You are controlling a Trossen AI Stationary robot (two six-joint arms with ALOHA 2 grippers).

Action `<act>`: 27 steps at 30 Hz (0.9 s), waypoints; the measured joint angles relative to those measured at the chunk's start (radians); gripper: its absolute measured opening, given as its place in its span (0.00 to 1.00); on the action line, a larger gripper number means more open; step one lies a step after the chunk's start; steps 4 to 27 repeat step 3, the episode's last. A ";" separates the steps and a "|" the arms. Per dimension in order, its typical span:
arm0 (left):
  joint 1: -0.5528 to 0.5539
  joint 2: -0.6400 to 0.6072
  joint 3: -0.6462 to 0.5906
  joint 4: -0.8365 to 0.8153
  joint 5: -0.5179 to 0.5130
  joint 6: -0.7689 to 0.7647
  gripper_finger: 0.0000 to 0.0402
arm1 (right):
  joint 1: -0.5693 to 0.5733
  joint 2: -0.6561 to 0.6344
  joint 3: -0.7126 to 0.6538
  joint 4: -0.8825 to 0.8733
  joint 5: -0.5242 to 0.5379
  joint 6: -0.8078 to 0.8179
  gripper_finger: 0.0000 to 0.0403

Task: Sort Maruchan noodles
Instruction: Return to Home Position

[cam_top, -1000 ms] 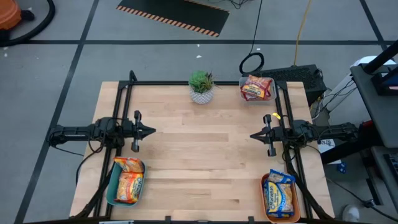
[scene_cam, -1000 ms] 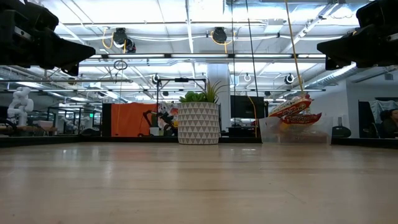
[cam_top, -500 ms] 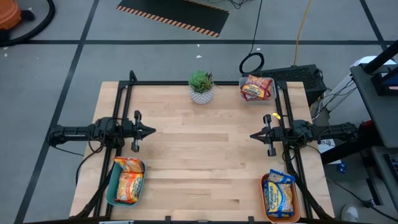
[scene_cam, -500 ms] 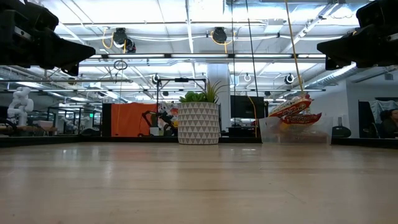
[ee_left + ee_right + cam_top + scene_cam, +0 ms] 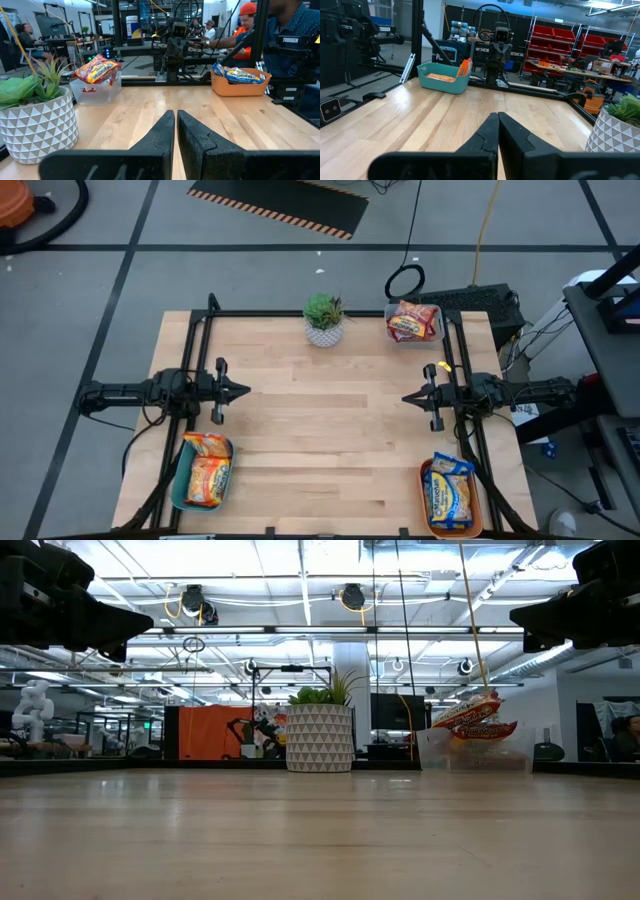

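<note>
Currently left hand (image 5: 244, 391) and right hand (image 5: 406, 397) hover at opposite sides of the table (image 5: 330, 440), each pinched narrow, empty.

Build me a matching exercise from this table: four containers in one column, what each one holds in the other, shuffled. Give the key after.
Column one:
1. teal tray
2. orange tray
3. clear tub
4. potted plant

Column two:
A. red packs
B. orange packs
C. yellow-and-blue packs
D. green leaves, no packs

Pairs: 1-B, 2-C, 3-A, 4-D
</note>
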 joint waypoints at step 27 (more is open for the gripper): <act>0.000 0.000 0.000 0.000 0.000 0.000 0.06 | 0.000 0.000 0.000 0.000 0.000 0.000 0.00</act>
